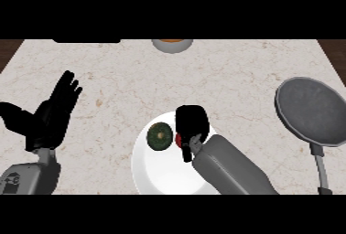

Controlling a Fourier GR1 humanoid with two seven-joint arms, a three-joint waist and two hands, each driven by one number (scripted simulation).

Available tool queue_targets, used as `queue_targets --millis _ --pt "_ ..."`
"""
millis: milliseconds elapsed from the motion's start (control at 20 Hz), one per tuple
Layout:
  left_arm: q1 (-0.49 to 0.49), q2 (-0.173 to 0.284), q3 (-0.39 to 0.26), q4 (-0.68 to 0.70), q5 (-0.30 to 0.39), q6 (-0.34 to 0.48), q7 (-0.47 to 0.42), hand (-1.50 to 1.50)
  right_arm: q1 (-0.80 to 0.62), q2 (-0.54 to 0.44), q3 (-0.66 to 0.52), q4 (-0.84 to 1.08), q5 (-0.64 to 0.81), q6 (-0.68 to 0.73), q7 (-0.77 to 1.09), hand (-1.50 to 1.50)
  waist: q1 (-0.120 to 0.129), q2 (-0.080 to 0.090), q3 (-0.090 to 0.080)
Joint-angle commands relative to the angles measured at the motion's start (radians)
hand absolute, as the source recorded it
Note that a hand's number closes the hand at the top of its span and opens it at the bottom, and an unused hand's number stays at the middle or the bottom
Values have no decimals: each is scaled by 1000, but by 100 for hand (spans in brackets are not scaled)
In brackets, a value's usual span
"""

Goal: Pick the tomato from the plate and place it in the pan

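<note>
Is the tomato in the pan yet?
Not yet. The tomato is on the plate, beside a green slice. The right hand is down over it, fingers curling round it. Lifting and carrying it to the empty pan remain. The left hand rests open.

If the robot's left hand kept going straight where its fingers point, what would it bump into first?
Probably the dark object at the far edge: the left robot hand points up and slightly right over bare counter. The bowl sits further right.

On the desk [135, 68] the plate [159, 176] lies near the front, with the tomato [180, 139] and a round slice [159, 136] on it. The pan [312, 112] lies to its right, a bowl [172, 45] far behind.
</note>
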Motion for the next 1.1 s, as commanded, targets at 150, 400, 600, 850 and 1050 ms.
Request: queue_targets --millis 150,400,600,850,1050 --pt "17 5 32 -3 0 -34 2 0 46 7 22 -66 18 -59 29 150 -1 8 2" --pt "10 -1 3 -48 -28 -8 41 0 27 7 -91 -97 15 -119 205 150 1 6 2" --pt "33 6 20 -59 -8 -25 41 0 10 -84 -131 -200 150 -111 224 150 -7 2 2" --pt "44 1 32 -21 -8 -26 14 0 -67 -154 -70 -380 316 -42 315 150 -20 -4 0" --pt "15 -21 22 -15 -38 5 -6 0 -133 -161 -80 -537 388 69 379 150 -26 -2 1"
